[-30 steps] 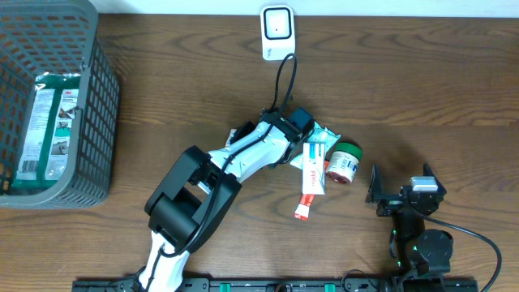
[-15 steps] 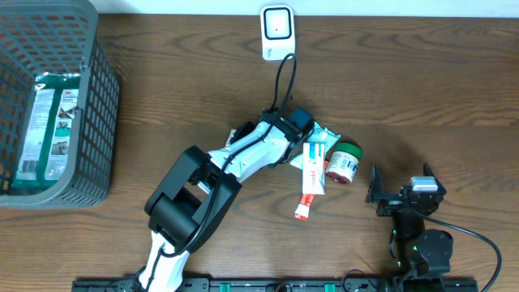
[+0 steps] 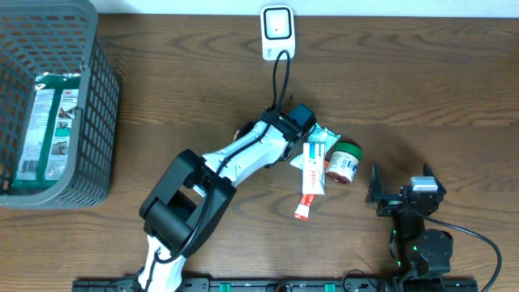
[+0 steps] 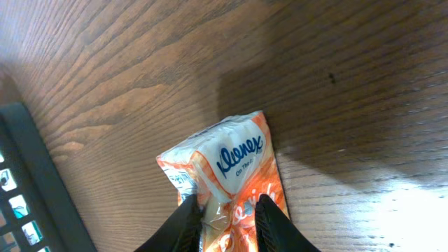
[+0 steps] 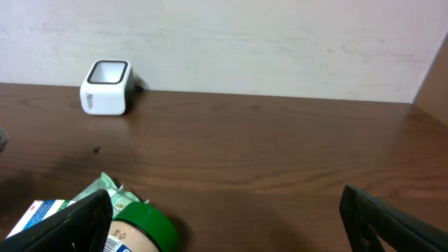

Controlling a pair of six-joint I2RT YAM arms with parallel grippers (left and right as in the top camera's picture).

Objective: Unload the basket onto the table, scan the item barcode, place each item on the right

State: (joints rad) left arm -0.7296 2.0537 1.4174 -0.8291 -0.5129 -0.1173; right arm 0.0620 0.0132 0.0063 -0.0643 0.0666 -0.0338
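Orange-and-white Kleenex pack [image 4: 231, 157] at left gripper [image 4: 227, 206], one finger on each side of pack's lower end, logo facing wrist camera. Bare wood around it, near middle of table [image 3: 422, 81]. From overhead, pack hidden under left arm [image 3: 243, 154], so cannot tell whether lifted or resting. Right beside arm's tip, toward table's right edge: green-white pouch [image 3: 326, 135], white-and-red toothpaste box [image 3: 313, 172], green-lidded jar [image 3: 344, 161] lying on its side, all packed close together. At middle of far edge: white scanner [image 3: 276, 31]. At far left corner: grey wire basket [image 3: 89, 97] with green package [image 3: 45, 122] inside. Close to near edge, right side: right gripper [image 3: 401, 185] with jaws spread wide, nothing between.
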